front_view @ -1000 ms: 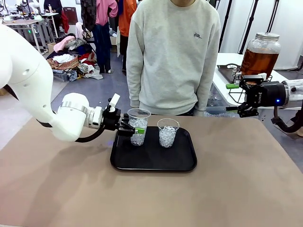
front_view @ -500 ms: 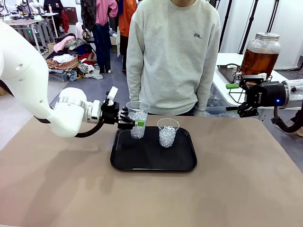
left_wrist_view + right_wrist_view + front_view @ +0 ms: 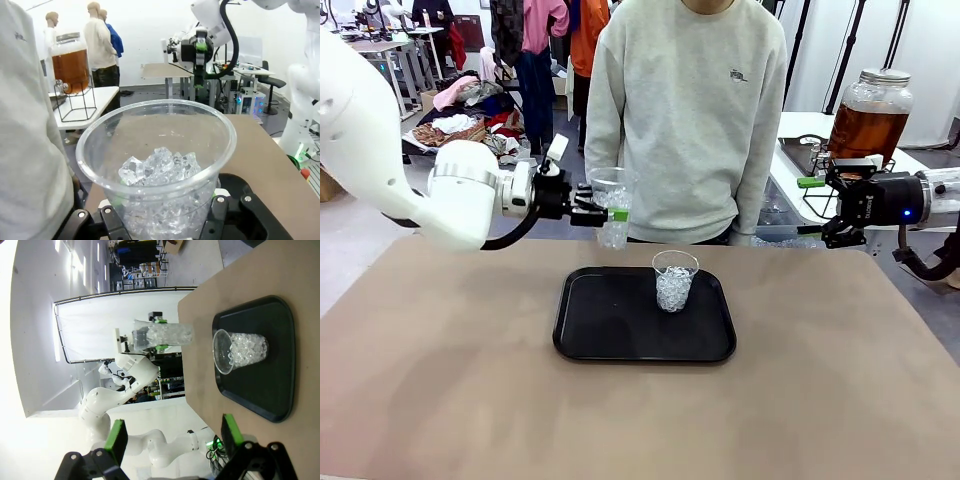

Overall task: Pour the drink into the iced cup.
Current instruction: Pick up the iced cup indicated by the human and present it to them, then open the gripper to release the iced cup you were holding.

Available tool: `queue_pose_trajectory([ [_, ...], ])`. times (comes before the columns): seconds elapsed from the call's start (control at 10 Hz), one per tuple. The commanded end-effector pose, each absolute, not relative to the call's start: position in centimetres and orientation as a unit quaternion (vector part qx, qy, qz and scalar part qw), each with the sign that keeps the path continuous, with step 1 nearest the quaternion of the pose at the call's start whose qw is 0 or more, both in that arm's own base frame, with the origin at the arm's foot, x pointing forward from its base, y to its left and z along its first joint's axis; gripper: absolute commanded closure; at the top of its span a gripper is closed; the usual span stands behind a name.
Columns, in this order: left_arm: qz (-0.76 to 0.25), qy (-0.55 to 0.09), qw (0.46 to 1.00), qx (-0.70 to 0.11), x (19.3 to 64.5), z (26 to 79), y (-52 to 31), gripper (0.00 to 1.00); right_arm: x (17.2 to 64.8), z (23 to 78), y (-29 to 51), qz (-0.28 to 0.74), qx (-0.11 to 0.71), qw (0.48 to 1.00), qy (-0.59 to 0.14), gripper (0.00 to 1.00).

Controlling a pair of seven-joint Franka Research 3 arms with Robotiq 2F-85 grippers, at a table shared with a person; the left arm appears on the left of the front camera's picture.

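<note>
- Drink: amber liquid in a big clear jar with a silvery lid. It stands upright on a black wire stand on a side counter, just behind my right fingers and well apart from my left fingers.
- My left fingers are clamped around an iced cup. They hold it upright in the air, off the black tray and in front of the person's sweatshirt.
- A second iced cup stands on the tray, below and to the right of the left fingers.
- My right fingers are spread wide with nothing between them, pointing towards the tray.
- As I judge it, the coming move turns on one thing: the held cup must travel rightwards across the counter to the tap, low on the jar. The right arm is nearer the jar, but the left has the cup.
- Writing: a small mark on the sweatshirt chest, too small to read. I see no label on the jar or cups.
</note>
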State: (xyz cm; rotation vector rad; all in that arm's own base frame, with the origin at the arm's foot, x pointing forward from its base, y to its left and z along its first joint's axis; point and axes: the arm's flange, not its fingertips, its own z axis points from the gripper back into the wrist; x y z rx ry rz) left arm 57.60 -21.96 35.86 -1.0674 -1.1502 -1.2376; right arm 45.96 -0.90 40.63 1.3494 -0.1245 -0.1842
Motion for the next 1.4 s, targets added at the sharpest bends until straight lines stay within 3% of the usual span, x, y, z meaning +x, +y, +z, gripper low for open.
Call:
queue_pose_trajectory([
  [0.0,-0.521,-0.494,0.539,-0.440,58.31,37.92,-22.65,0.38,45.99,40.71,-0.82,-0.085,0.625,0.774,-0.058,0.00],
  [1.3,-0.525,-0.498,0.535,-0.436,58.69,38.41,-22.21,0.38,45.99,40.71,-0.82,-0.085,0.625,0.774,-0.058,0.00],
])
